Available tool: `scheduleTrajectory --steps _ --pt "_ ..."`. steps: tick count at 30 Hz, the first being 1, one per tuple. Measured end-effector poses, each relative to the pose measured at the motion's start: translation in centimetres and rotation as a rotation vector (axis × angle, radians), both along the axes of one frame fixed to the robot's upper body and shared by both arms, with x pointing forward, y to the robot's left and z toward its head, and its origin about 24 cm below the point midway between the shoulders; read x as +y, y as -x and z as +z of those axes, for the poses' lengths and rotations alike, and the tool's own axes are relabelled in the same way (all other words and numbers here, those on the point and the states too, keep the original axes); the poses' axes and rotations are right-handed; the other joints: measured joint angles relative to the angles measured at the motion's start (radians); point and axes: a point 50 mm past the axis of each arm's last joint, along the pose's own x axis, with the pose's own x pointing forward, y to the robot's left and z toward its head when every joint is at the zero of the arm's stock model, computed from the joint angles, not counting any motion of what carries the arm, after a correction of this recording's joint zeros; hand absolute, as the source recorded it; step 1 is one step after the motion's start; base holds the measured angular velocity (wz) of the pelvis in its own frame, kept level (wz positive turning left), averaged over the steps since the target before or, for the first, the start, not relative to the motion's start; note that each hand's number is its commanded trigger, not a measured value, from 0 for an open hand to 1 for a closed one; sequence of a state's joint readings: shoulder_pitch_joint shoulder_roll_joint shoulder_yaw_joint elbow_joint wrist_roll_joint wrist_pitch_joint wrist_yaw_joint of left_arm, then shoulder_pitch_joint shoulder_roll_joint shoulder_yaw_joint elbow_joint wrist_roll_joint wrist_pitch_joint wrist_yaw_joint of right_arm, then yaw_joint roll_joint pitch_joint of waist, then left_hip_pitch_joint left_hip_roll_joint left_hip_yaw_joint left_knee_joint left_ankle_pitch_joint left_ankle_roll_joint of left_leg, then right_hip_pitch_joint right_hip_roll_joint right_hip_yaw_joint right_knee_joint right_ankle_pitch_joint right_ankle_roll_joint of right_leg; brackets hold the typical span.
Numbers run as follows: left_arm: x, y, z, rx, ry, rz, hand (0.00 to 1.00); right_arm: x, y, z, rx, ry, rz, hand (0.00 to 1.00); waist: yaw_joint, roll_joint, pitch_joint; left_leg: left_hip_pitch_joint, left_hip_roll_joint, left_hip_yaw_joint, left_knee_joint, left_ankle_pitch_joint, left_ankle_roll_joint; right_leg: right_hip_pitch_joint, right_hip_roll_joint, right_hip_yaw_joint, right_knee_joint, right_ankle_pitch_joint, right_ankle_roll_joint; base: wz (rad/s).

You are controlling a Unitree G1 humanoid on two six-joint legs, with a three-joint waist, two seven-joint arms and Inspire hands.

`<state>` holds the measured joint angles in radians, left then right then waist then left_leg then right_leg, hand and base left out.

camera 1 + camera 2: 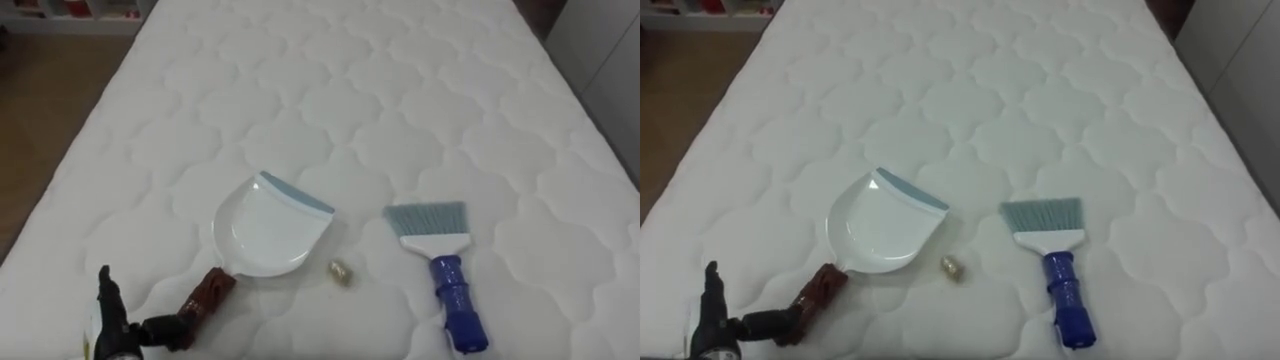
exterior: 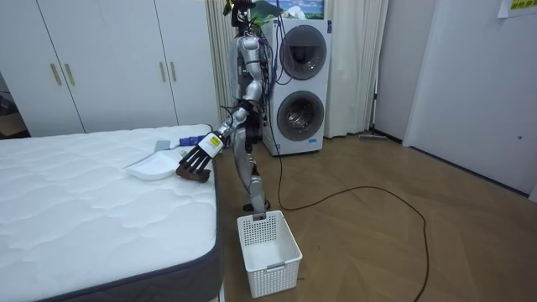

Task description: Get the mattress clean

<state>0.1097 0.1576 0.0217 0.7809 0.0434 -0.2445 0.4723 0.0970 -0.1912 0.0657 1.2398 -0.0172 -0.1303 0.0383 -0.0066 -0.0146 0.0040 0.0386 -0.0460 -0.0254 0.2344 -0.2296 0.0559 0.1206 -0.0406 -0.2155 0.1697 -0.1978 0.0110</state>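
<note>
So, your left hand (image 1: 150, 332) reaches low to the dustpan (image 1: 268, 232).
Fingers (image 1: 172, 330) fairly straight, unclosed, tips on its brown handle (image 1: 208, 293); rightward on the mattress (image 1: 350, 90) lie a small tan scrap (image 1: 341, 272) and a blue-handled brush (image 1: 440, 262).

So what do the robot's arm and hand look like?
The left hand has long, thin black fingers, a bit like a skeleton glove. A small yellow tag is stuck on the white back of it. The arm above it is slim and silver-grey, with darker bits at the joints.
</note>
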Motion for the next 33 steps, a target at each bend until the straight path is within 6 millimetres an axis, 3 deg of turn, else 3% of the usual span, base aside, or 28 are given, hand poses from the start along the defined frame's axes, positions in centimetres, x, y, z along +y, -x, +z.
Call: scheduleTrajectory --steps 9,22,33 --pt "-0.3 -1.4 0.6 -0.038 -0.012 -0.007 0.00 -0.5 -0.1 0.1 -0.008 0.006 -0.028 0.00 -0.016 0.020 -0.0022 -0.053 0.004 0.005 0.023 0.001 0.001 -0.053 -0.003 -0.001 0.005 0.001 -0.001 0.01" --pt "-1.1 -2.0 -0.4 0.039 -0.012 -0.091 0.00 0.0 -1.9 0.2 -0.020 -0.012 -0.002 0.00 -0.018 0.007 0.0014 -0.149 0.015 0.031 0.036 0.002 0.001 -0.160 0.002 0.021 0.021 0.007 -0.007 -0.06" --pt "-1.7 -6.2 1.6 -0.050 -0.051 -0.164 0.00 -0.1 -3.9 0.6 -0.036 0.024 0.067 0.00 -0.027 0.014 0.0137 -0.216 0.018 0.023 0.039 0.003 -0.001 -0.231 0.006 0.030 0.029 0.009 -0.010 0.00"
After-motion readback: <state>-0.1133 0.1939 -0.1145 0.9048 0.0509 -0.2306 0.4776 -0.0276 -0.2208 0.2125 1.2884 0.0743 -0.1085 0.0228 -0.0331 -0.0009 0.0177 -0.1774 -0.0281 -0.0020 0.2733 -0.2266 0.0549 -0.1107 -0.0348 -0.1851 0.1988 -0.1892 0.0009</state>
